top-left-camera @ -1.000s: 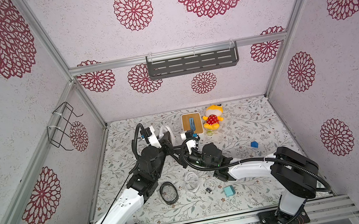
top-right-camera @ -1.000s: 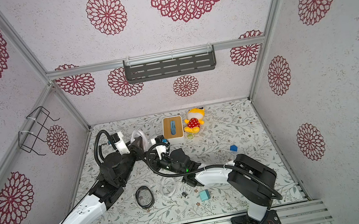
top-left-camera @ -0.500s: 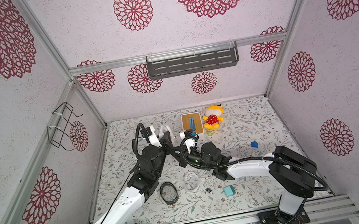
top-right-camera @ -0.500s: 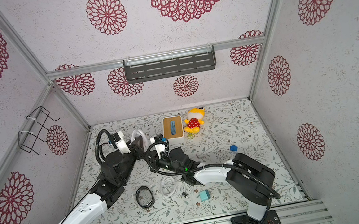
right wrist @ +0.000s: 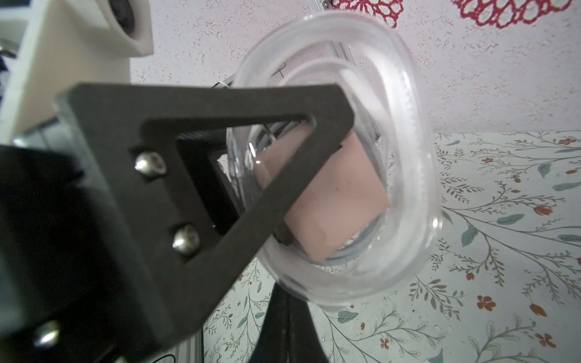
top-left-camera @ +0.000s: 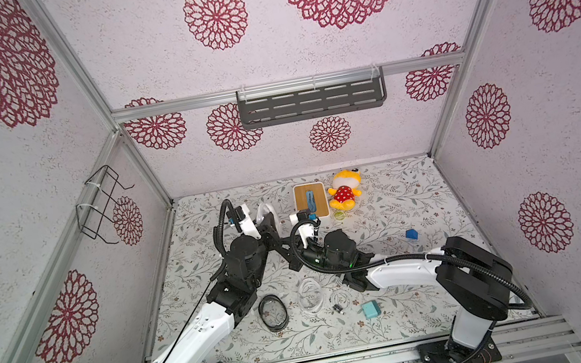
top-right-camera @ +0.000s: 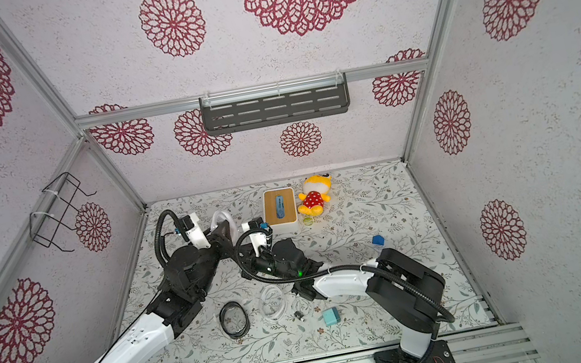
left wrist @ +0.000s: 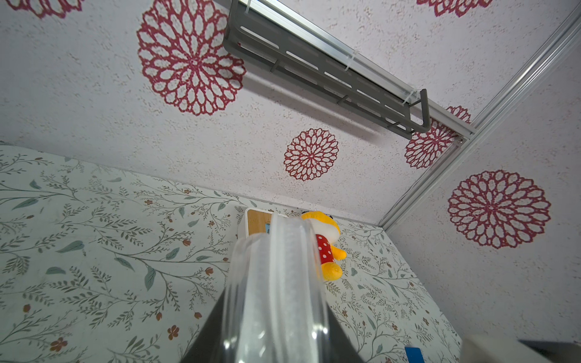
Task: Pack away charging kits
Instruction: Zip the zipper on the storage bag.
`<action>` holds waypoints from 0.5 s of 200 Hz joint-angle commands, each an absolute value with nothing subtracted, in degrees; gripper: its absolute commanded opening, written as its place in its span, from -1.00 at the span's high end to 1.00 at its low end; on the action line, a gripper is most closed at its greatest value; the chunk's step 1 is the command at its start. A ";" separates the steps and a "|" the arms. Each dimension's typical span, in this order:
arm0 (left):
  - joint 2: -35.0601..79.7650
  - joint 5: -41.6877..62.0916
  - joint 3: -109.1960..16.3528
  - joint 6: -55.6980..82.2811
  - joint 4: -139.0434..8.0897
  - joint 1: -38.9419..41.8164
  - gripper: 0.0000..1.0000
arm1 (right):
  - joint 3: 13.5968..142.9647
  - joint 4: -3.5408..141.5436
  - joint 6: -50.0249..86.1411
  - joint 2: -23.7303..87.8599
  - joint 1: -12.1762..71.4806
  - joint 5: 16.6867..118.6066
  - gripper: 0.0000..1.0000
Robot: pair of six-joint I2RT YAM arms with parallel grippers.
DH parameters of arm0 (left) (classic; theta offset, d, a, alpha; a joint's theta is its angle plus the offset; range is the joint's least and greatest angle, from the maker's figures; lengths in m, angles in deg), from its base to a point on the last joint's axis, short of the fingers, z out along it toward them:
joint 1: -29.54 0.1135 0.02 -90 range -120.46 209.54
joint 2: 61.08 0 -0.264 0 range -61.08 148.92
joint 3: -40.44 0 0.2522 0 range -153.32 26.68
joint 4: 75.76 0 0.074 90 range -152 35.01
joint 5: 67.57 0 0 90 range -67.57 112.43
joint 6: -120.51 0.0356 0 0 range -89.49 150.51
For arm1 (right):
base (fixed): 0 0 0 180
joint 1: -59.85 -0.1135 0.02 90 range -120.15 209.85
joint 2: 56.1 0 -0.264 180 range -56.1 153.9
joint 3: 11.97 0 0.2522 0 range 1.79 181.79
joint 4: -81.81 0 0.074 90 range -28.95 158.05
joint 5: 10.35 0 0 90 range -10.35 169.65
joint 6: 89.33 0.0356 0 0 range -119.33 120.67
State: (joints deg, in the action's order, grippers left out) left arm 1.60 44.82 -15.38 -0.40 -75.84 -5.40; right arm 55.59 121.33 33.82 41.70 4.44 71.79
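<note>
Our left tool (top-left-camera: 269,226) grips the clear tub (right wrist: 412,188) tipped on its side, its mouth turned toward the right arm so a kit can slide in. The pink adapter (right wrist: 333,201) sits inside on its white cable (right wrist: 355,251). Our right tool (right wrist: 330,138), closed and empty, is at the mouth, probably to nudge it deeper.

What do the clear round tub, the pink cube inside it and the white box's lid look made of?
Clear round tub: probably glossy transparent plastic; the wallpaper shows through it and its rim glints. Pink cube: matte opaque plastic, likely; even colour, no glare. Box lid: wood or bamboo by its tan colour; grain unreadable.
</note>
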 commanded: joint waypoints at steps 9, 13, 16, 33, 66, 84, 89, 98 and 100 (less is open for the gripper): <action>-1.69 47.04 -14.02 -1.50 -76.95 -5.44 1.00 | 56.77 123.01 35.47 41.01 4.62 71.95 1.00; -1.94 47.08 -13.97 -1.44 -76.94 -5.44 1.00 | 56.65 123.15 35.55 41.12 4.61 71.94 1.00; -2.13 47.17 -13.93 -1.40 -76.89 -5.44 1.00 | 56.57 123.20 35.56 41.25 4.58 71.98 1.00; -2.95 47.99 -13.85 -1.39 -76.50 -5.44 1.00 | 56.39 122.57 35.50 41.72 4.62 72.59 1.00; -4.07 48.57 -13.44 -1.66 -76.50 -5.27 1.00 | 56.15 121.28 34.98 41.98 4.71 73.88 1.00; -4.86 49.43 -13.07 -1.92 -76.50 -5.12 1.00 | 56.02 120.38 34.69 41.70 4.77 74.49 1.00; -5.06 49.69 -12.92 -1.93 -76.41 -5.05 1.00 | 56.02 120.10 34.66 41.72 4.88 74.62 1.00; -5.54 50.30 -12.78 -2.01 -76.32 -5.09 1.00 | 55.93 119.89 34.68 41.77 4.86 74.73 1.00; -5.64 50.47 -12.71 -2.01 -76.32 -5.11 1.00 | 55.93 119.90 34.68 41.80 4.86 74.75 1.00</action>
State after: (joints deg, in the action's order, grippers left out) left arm -2.75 46.75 -13.35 -1.72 -74.55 -5.40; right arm 55.59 121.68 34.30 41.72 3.63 70.76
